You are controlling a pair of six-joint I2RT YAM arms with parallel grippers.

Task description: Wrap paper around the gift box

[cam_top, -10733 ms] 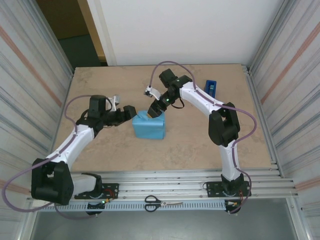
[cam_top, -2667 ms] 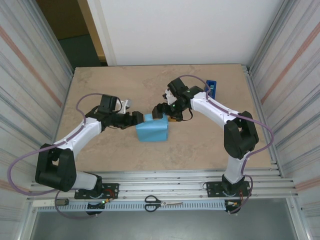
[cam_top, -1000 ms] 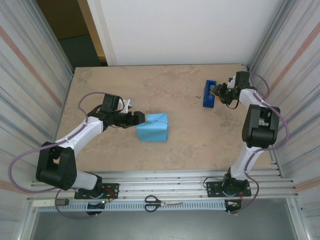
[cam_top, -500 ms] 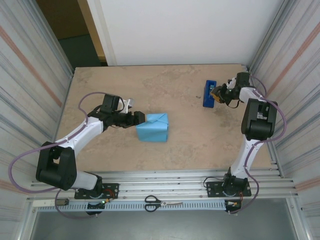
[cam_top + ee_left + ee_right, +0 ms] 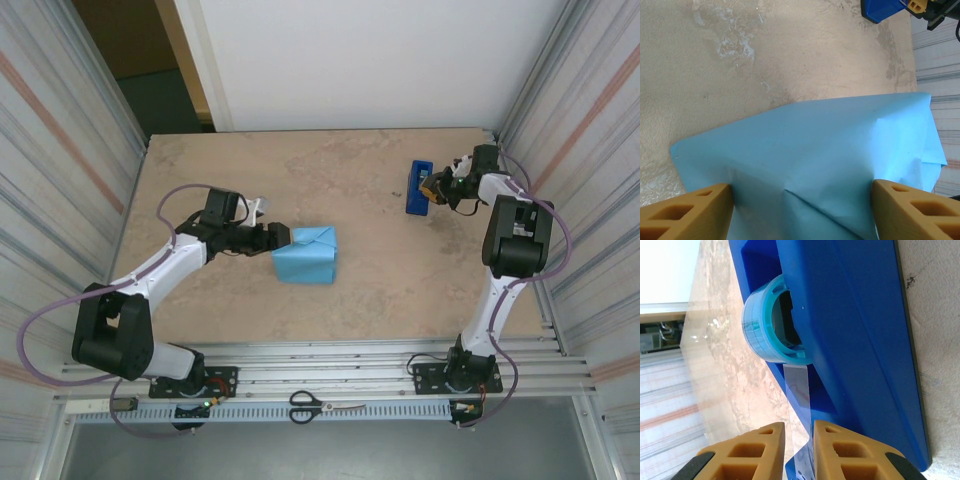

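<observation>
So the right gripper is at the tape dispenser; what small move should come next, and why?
Probably close the right gripper fully on the tape strip and pull a length off the tape dispenser. The strip lies between its close-set fingers, and the left gripper sits at the folded paper.

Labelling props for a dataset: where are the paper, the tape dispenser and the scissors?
the paper (image 5: 830, 145): left wrist view, sky-blue face.
tape dispenser (image 5: 855, 315): right wrist view, blue body.
scissors (image 5: 322, 405): top external view, where handles meet blades.
</observation>
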